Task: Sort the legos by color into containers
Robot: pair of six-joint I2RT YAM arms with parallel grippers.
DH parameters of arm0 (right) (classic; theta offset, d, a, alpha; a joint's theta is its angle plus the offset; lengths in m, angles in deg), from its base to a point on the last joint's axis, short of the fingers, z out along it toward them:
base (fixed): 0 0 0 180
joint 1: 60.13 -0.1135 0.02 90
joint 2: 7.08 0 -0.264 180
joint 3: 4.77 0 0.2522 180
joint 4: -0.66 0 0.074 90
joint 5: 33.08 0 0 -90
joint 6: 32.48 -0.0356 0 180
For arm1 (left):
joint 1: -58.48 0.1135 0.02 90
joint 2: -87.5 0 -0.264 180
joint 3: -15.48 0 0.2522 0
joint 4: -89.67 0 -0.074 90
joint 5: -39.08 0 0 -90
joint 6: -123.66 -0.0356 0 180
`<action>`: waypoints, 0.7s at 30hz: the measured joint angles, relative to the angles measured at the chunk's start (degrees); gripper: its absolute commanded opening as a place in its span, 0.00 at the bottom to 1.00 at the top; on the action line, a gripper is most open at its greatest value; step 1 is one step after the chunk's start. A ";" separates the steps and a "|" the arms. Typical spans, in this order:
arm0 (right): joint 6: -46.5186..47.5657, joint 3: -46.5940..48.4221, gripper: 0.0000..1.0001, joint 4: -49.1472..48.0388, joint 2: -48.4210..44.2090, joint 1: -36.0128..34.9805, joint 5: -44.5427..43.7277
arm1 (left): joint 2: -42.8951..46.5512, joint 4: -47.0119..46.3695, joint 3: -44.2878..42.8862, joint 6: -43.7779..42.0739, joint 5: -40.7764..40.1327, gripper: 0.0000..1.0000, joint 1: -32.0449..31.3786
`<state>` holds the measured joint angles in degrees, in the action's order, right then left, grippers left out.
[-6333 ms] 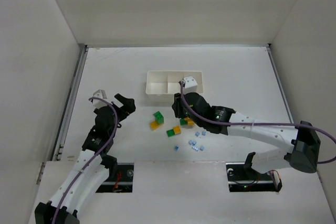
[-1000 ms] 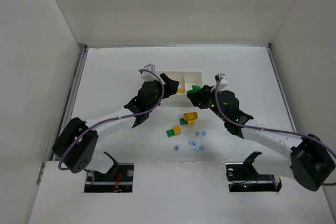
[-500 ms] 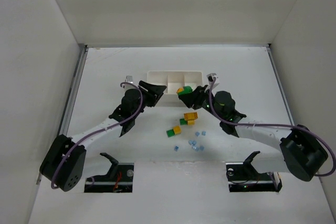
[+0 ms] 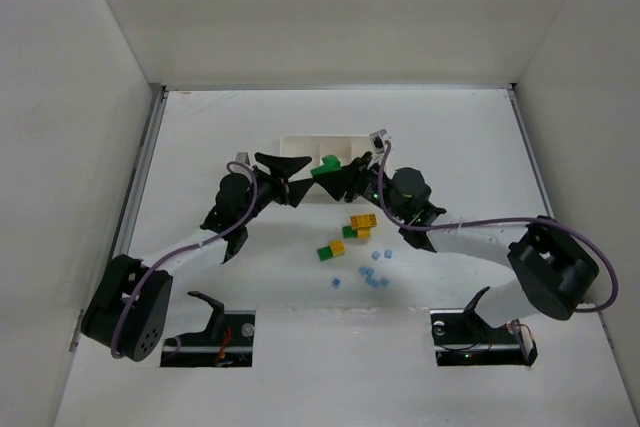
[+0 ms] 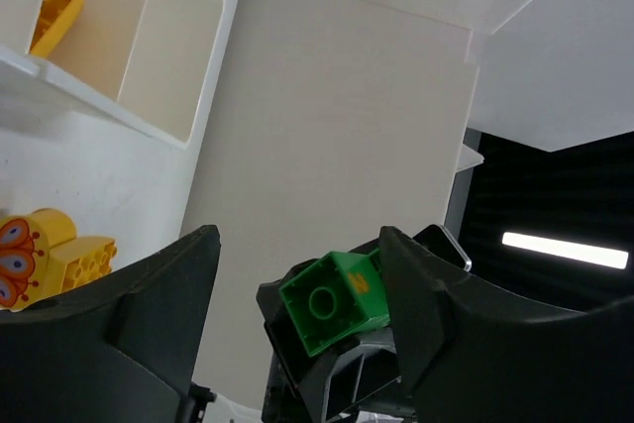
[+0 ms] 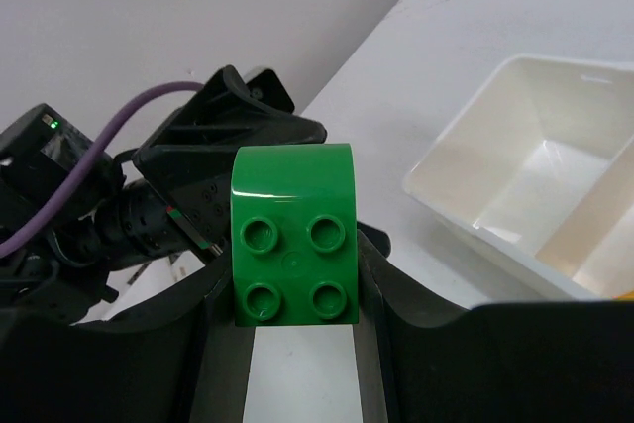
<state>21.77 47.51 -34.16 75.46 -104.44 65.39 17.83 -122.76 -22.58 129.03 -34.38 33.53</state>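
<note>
My right gripper [image 4: 331, 179] is shut on a green lego [image 4: 321, 170] and holds it in the air just in front of the white tray [image 4: 300, 140]. In the right wrist view the green lego [image 6: 293, 235] sits with its studs toward the camera between my fingers [image 6: 374, 284]. My left gripper [image 4: 291, 179] is open and empty and faces the right one; the green lego [image 5: 332, 302] shows between its spread fingers [image 5: 158, 314], still in the right jaws. A yellow lego [image 5: 54, 9] lies in one tray compartment [image 5: 109, 42]. Loose yellow [image 4: 363, 220], green [image 4: 325, 253] and small blue legos [image 4: 370, 274] lie on the table.
A yellow brick with a butterfly print [image 5: 40, 255] lies near the left gripper. The tray's end compartment [image 6: 515, 160] is white inside. The two arms meet over the table's middle, in front of the tray. Side walls stand left and right of the table.
The right gripper has carried the green lego leftward along the tray's front toward the left gripper. The left gripper has drawn back left from the tray and turned to face the right gripper.
</note>
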 measured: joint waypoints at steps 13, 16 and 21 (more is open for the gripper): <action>4.96 2.08 0.24 -2.29 3.91 -1.97 -2.32 | 1.16 -1.88 1.05 6.16 3.74 0.64 0.00; 6.03 2.16 0.24 -2.69 4.66 -2.29 -2.82 | 1.16 -2.01 1.05 6.86 3.96 0.63 -0.50; 7.32 2.16 0.24 -4.72 5.99 -2.54 -3.67 | 0.74 -2.23 1.05 7.85 3.93 0.57 -1.01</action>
<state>29.09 49.68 -38.88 81.45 -106.98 61.72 18.57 -124.99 -21.53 136.88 -30.45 32.53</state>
